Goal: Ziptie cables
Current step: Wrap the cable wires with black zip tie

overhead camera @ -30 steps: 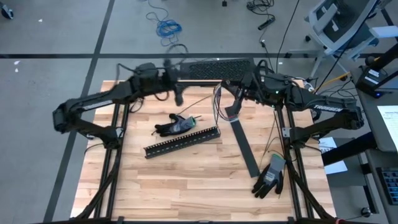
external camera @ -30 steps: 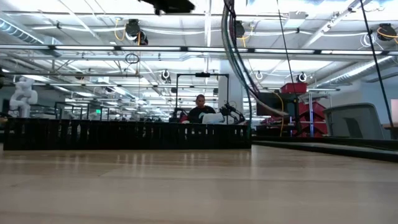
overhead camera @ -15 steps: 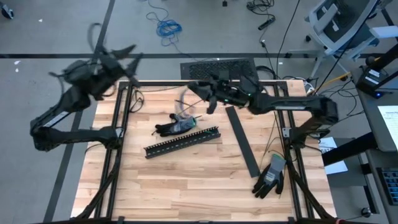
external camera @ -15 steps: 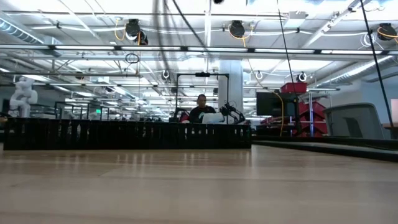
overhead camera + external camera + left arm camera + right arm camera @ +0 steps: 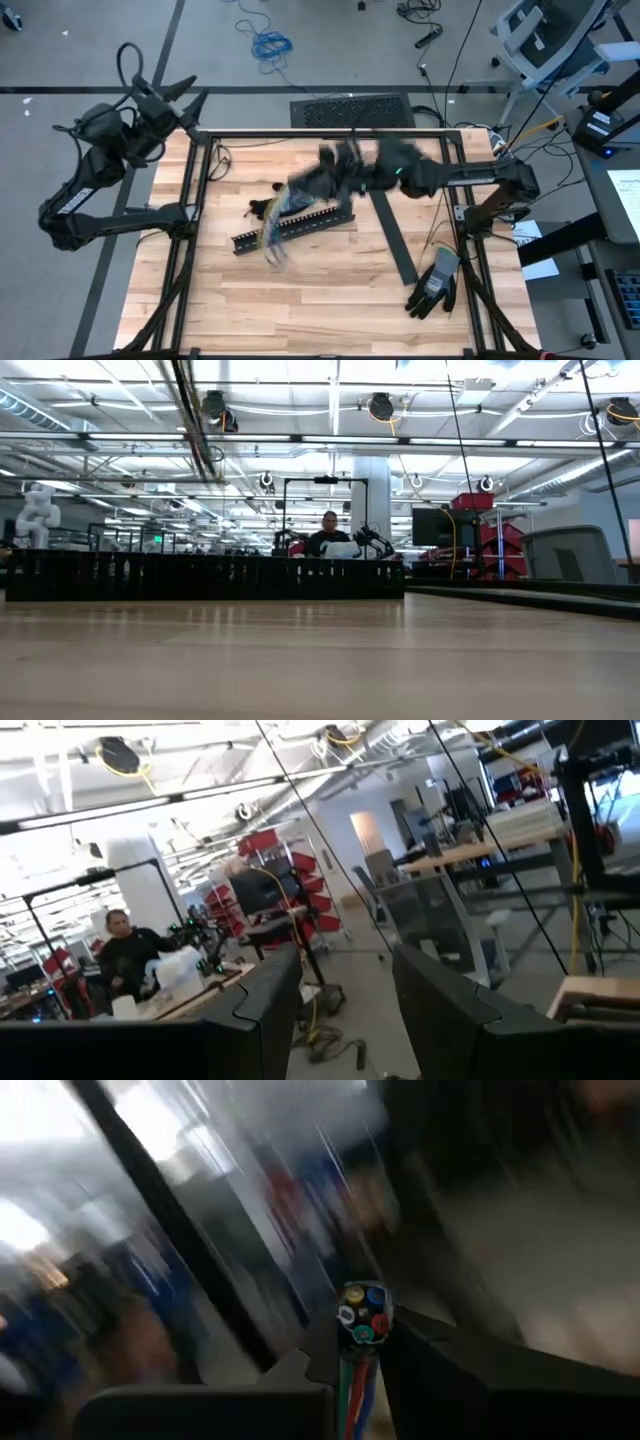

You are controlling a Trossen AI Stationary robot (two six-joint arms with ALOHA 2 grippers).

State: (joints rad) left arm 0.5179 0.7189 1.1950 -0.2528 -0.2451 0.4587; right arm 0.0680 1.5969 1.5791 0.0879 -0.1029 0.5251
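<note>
Your right gripper (image 5: 362,1342) pinches the cables (image 5: 277,215), thin multicoloured wires with round cut ends, above the black slotted duct (image 5: 293,226) mid-table. Your left gripper (image 5: 178,97) gapes empty off the far-left corner.

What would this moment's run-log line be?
right gripper: shut on cables, above black slotted duct | left gripper: fingers open, empty, raised off table's far-left corner | cables already zip-tied
</note>
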